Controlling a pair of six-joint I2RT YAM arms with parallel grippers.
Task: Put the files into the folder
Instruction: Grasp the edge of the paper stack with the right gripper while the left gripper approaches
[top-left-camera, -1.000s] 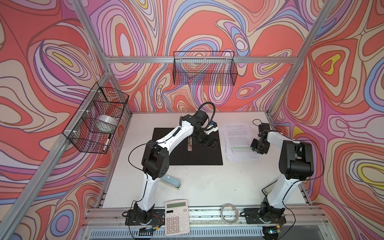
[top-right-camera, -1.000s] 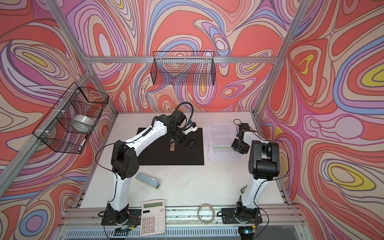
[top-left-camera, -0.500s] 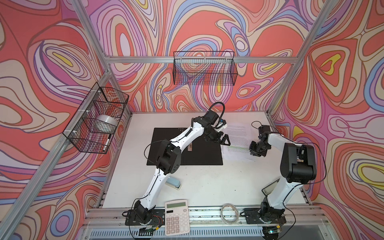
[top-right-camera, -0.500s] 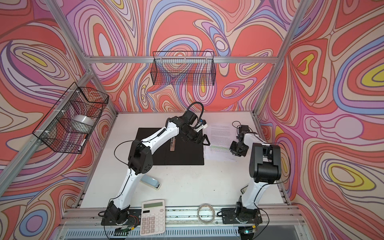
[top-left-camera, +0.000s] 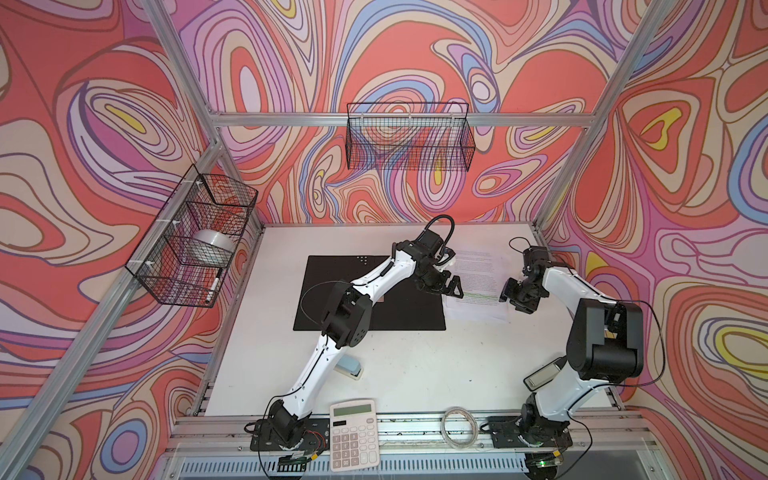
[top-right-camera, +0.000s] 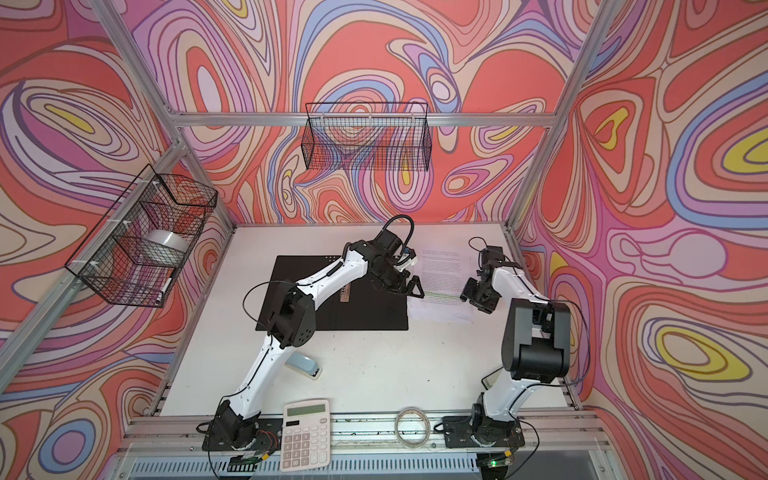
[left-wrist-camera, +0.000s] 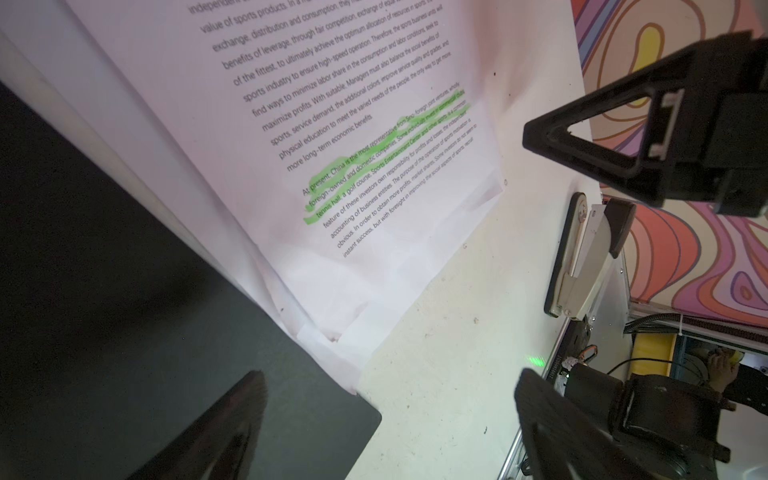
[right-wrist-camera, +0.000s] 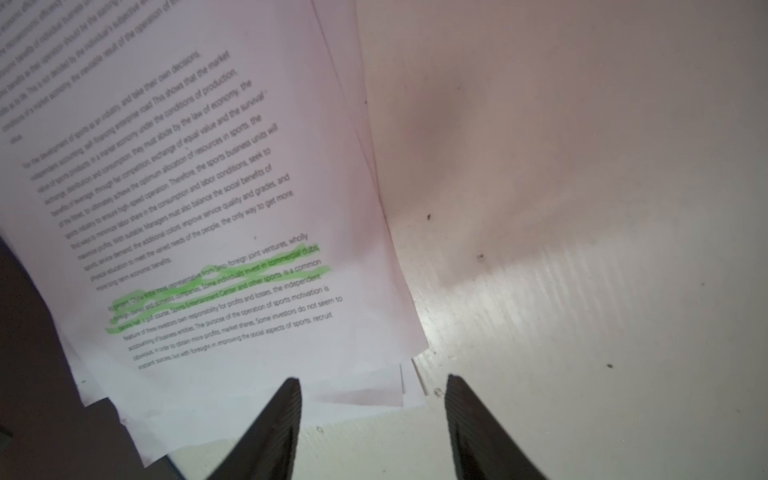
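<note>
The folder (top-left-camera: 332, 299) lies open and flat on the table, black inside up, with a cluster of small dots at its far edge. The files (top-left-camera: 478, 286), a thin stack of white printed sheets with green highlighted lines, lie just right of it; their left edge overlaps the folder's right edge (left-wrist-camera: 104, 291). My left gripper (top-left-camera: 442, 287) hangs open over that overlap, with nothing between its fingers (left-wrist-camera: 386, 399). My right gripper (top-left-camera: 512, 297) stands open at the right near corner of the files (right-wrist-camera: 208, 208), one finger over the sheets (right-wrist-camera: 372, 386), holding nothing.
A white calculator (top-left-camera: 353, 434) and a wire coil (top-left-camera: 459, 422) lie on the front rail. A pale blue stapler (top-left-camera: 349, 368) sits by the left arm, a dark stapler (left-wrist-camera: 582, 257) by the right arm's base. Wire baskets (top-left-camera: 409, 137) hang on the back and left walls.
My left arm has swung right from the middle of the folder to the files' left edge. My right gripper's jaws have opened at the files' right side.
</note>
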